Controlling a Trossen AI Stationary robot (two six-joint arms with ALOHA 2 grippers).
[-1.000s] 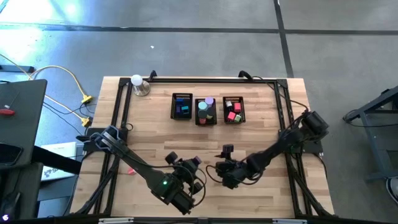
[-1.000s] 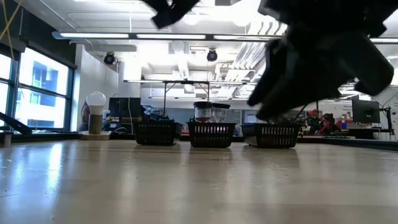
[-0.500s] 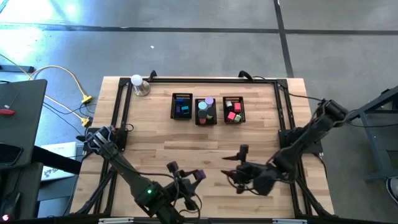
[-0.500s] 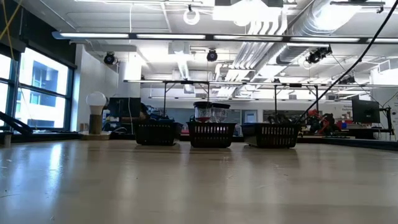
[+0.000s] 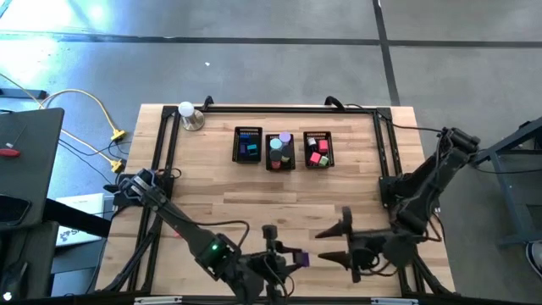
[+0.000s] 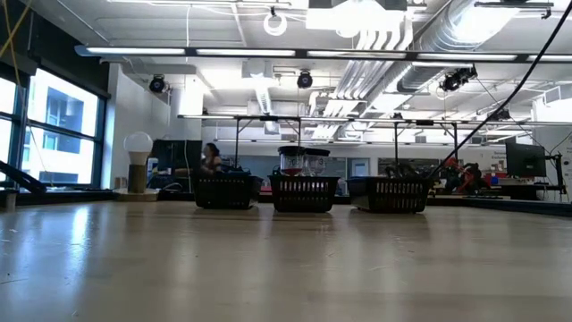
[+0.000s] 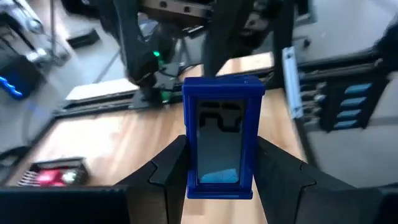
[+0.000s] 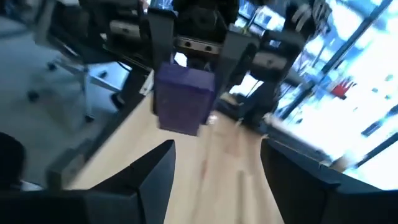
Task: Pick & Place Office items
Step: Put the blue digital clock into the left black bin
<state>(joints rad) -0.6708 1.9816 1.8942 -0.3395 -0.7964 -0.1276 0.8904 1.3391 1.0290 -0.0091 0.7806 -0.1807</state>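
1. The high view looks straight down on the whole counter [image 5: 220,195] from well above.
2. The low view sits at counter height, facing level toward three mesh bins [image 6: 304,192], shared with the high view.
3. Each wrist view looks forward, close, past its own tool's fingers [image 7: 168,171], across the counter's near edge.

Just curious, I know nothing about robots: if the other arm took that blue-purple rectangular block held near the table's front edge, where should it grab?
Probably its free end. The left gripper clamps the blue-purple rectangular block by its lower sides, leaving the far half bare. The open right gripper faces it, so come end-on from the right, closing on the bare flat sides.
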